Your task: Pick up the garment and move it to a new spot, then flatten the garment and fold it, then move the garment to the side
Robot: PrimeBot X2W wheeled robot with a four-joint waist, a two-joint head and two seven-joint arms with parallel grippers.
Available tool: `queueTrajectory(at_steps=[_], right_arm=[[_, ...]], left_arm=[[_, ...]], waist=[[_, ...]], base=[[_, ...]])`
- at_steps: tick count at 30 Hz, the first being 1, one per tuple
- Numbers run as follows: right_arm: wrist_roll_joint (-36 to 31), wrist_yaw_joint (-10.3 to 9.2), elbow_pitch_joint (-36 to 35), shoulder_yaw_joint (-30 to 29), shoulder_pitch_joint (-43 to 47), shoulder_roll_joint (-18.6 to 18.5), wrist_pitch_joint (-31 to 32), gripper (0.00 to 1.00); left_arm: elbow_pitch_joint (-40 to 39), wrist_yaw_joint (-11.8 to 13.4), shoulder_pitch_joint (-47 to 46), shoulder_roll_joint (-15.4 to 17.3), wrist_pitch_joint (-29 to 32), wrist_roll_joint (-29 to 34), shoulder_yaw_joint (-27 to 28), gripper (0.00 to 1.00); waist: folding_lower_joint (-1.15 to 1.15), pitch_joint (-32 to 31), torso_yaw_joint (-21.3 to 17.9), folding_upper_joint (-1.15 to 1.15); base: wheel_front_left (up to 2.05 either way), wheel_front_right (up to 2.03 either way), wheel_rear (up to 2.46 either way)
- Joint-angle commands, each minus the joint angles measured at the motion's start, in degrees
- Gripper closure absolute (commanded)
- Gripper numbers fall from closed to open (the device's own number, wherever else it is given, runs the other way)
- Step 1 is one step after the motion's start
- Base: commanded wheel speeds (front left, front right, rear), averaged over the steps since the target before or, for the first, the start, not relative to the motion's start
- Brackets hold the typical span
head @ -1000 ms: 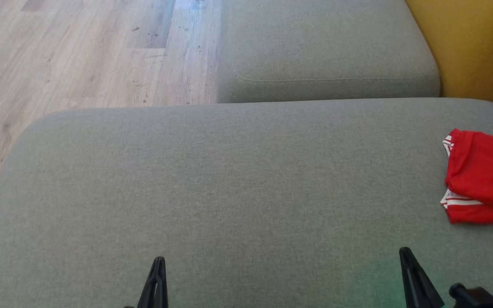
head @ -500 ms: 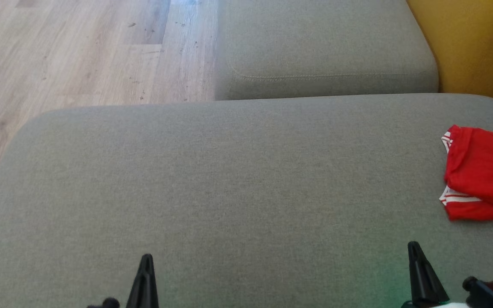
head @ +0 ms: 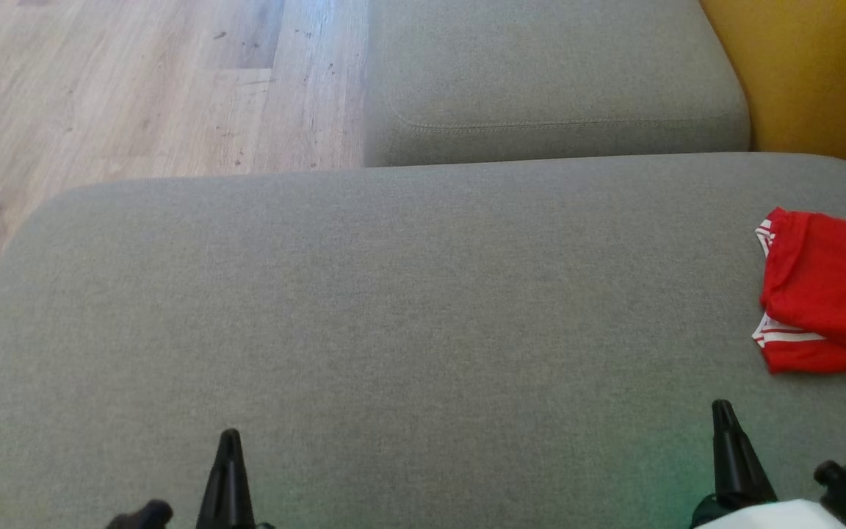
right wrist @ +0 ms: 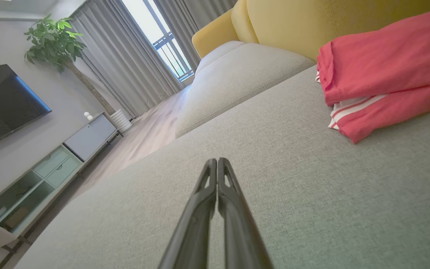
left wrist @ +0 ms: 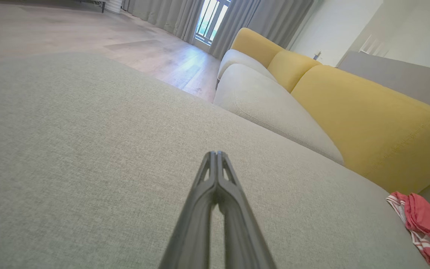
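One red garment [head: 827, 294] lies folded into a thick bundle at the right edge of the head view, a little above mid-height, cut off by the frame. White stripes edge it at its upper left corner and along a lower layer on its left side. It rests on the broad grey cushion [head: 393, 308] that takes up the lower two thirds of that view. In my right wrist view the same bundle sits at the upper right, its smooth top layer folded over a striped layer beneath, with the yellow backrest [right wrist: 312, 22] just behind it. In my left wrist view it shows small at the lower right corner. Both pairs of my jaws are pressed fully together and hold nothing. My left gripper [head: 230, 437] pokes up as one dark spike from the bottom edge at the lower left of the head view. My right gripper [head: 721, 408] does the same at the lower right, below the garment and apart from it. Each wrist view shows its two fingers meeting at the tips in the lower middle, over grey fabric; whether the tips touch the cushion I cannot tell. Both grippers point up the frame, roughly parallel and well apart. A bit of my pale forearm [head: 768, 514] shows at the bottom edge behind the right one.
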Motion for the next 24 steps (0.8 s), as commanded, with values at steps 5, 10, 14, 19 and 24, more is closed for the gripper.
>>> queueTrajectory(at_steps=[5, 10, 14, 19, 24], right_arm=[[4.6, 0.14, -1.2, -0.5, -3.7, -0.9, 0.8, 1.0], [8.0, 0.16, -1.0, -0.8, -4.5, -1.0, 1.6, 1.0], [10.8, 0.17, -0.8, -1.1, -5.2, -1.0, 2.2, 1.0], [13.5, 0.19, -0.5, -1.4, -5.9, -1.0, 2.8, 1.0], [16.9, 0.21, -0.2, -1.8, -6.7, -1.0, 3.6, 1.0]], left_arm=[[-1.0, -1.0, -4.1, 0.6, 0.9, -4.4, 1.9, 1.0], [-0.6, -1.5, -4.8, 0.7, 1.6, -7.9, 2.7, 1.0], [-0.3, -2.0, -5.4, 0.8, 2.2, -10.6, 3.4, 1.0], [0.0, -2.4, -6.1, 0.8, 2.7, -13.4, 4.0, 1.0], [0.5, -3.0, -6.8, 0.9, 3.5, -16.8, 4.9, 1.0]], waist=[[0.0, 0.3, -0.2, 0.0], [0.0, 0.5, -0.4, 0.0], [0.0, 0.7, -0.5, 0.0], [0.0, 0.9, -0.6, 0.0], [0.0, 1.2, -0.8, 0.0]], base=[[0.0, 0.0, 0.0], [0.0, 0.0, 0.0], [0.0, 0.0, 0.0], [0.0, 0.0, 0.0], [0.0, 0.0, 0.0]])
